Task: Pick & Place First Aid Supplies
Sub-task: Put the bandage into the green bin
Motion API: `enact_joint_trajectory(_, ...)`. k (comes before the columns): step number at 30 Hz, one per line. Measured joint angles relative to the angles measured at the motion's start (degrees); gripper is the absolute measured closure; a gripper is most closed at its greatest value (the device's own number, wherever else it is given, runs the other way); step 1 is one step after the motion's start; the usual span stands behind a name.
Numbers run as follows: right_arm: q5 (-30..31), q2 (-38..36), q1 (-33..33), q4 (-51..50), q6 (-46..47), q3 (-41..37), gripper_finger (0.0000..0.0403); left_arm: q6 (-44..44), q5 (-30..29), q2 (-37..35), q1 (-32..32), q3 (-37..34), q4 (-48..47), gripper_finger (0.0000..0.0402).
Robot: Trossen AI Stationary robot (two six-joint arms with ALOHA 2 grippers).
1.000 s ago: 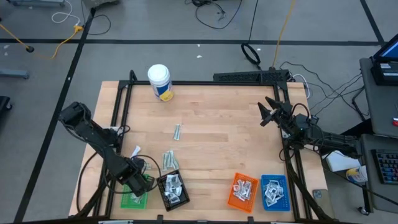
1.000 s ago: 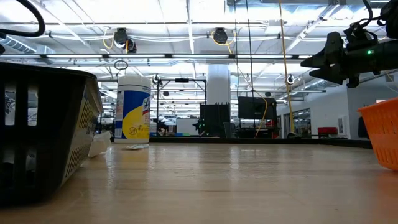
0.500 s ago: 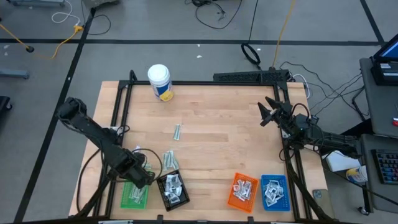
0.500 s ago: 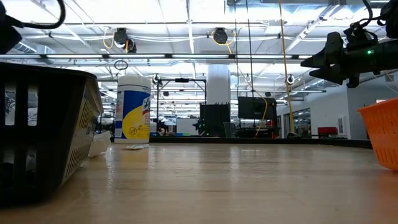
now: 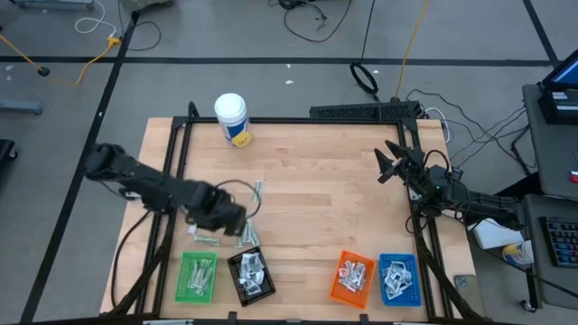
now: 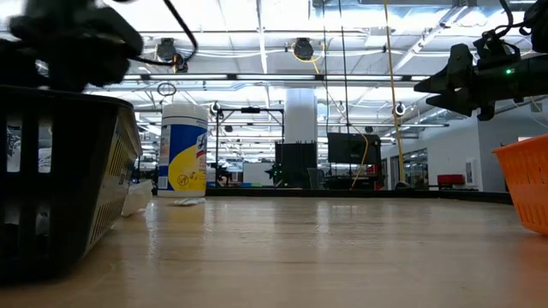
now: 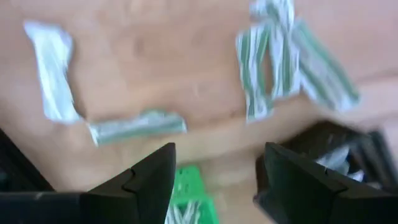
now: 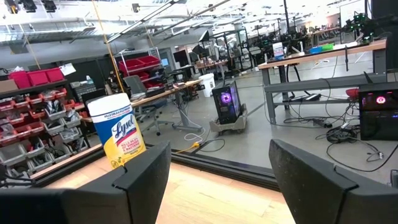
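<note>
While left fingers point(image 7: 214, 180) spread | strip point(image 7: 137, 126) lies crosswise | right fingers point(image 8: 217, 180) spread

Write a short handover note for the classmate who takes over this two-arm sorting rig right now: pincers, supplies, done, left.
Left pincer: open, empty, above the loose packets near the green tray.
Right pincer: open, empty, waiting above the table's right edge.
Done: packets lie in the green rectangular tray, black tray, orange tray and blue tray.
Left: pale grey-green wrapped strips at mid-table, a cluster by the black tray, and one strip above the green tray.
The tall white bottle with yellow label stands at the far edge.
</note>
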Motion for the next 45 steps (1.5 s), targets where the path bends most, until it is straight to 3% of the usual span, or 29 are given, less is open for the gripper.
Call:
enact_joint_trajectory(12,-0.01,0.00,-0.01,0.01,0.02,-0.02,0.0136,19.30,0.04,7.65,19.68,6.49,-2.61,0.0110)
enact_joint_trajectory(20,0.00,0.00,-0.01,0.02,0.02,0.00,0.0135,27.60,0.03,14.74,28.21,14.48,-4.55,0.0116)
enact_joint_trajectory(26,-0.01,0.00,-0.02,0.02,0.02,-0.01,0.0135,31.53,-0.05,19.05,31.24,19.72,-4.77,0.0118)
enact_joint_trajectory(38,-0.01,0.00,-0.02,0.01,0.01,-0.01,0.0136,34.57,-0.91,30.07,31.83,20.08,-2.65,0.0092)
enact_joint_trajectory(45,-0.02,0.00,-0.02,0.00,0.01,-0.02,0.0135,36.49,-3.93,33.56,32.88,20.01,-1.73,0.0119)
